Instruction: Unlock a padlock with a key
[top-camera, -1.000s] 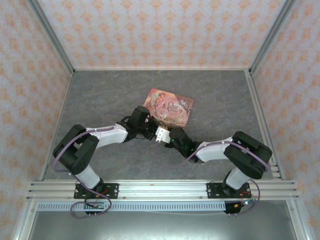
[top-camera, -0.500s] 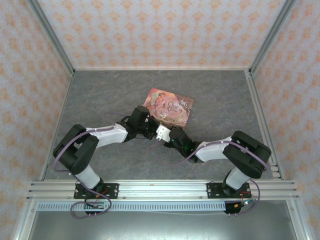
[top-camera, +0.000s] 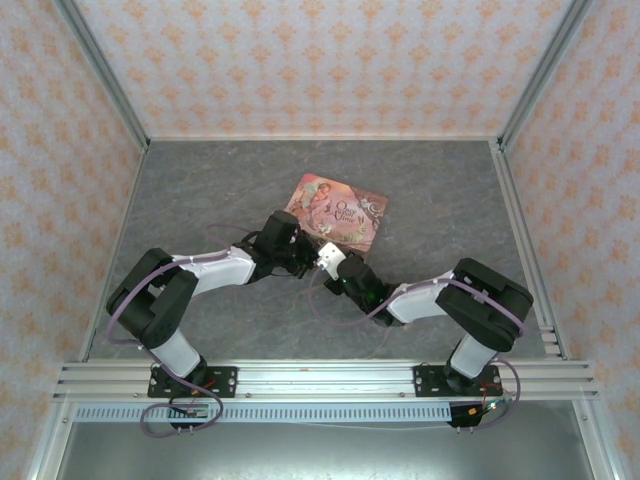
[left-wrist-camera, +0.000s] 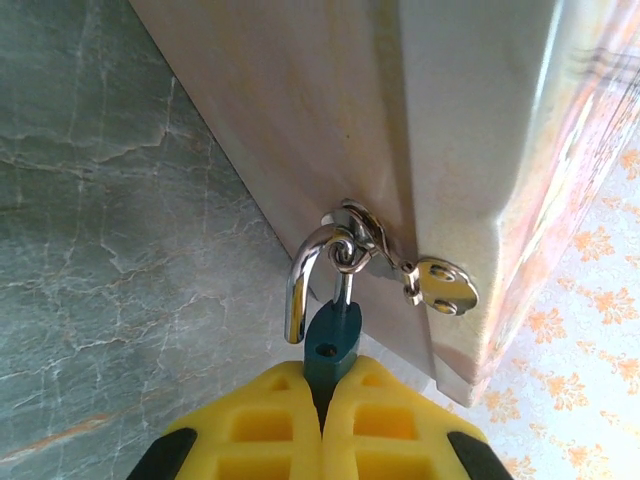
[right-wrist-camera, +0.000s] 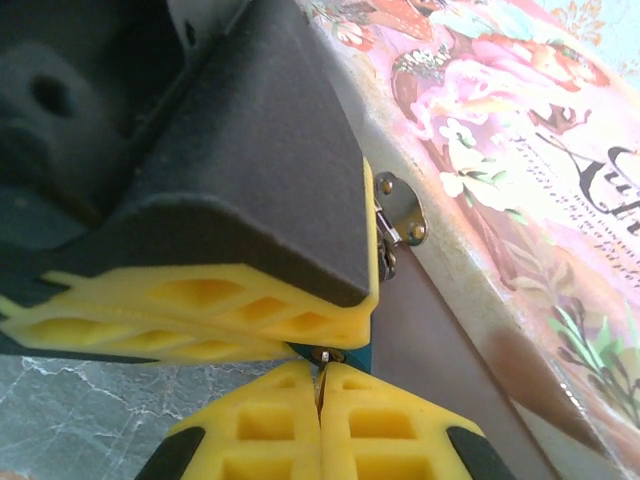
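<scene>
The padlock (left-wrist-camera: 332, 340) hangs by its shackle (left-wrist-camera: 298, 290) from the latch (left-wrist-camera: 440, 285) on the side wall of the pink box (left-wrist-camera: 430, 120), which lies about the middle of the desk (left-wrist-camera: 90, 200). The left pincer (left-wrist-camera: 322, 385) is clamped on the padlock's teal body. The right pincer (right-wrist-camera: 320, 392) is pressed closed, its tips right at the padlock. A small metal piece (right-wrist-camera: 322, 355) shows between them; what it is cannot be told.

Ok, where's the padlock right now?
Left wrist view: the padlock is pinched in the left tool, its shackle hooked through the hasp on the side of the pink box. In the right wrist view the right tool sits close beneath it.
</scene>
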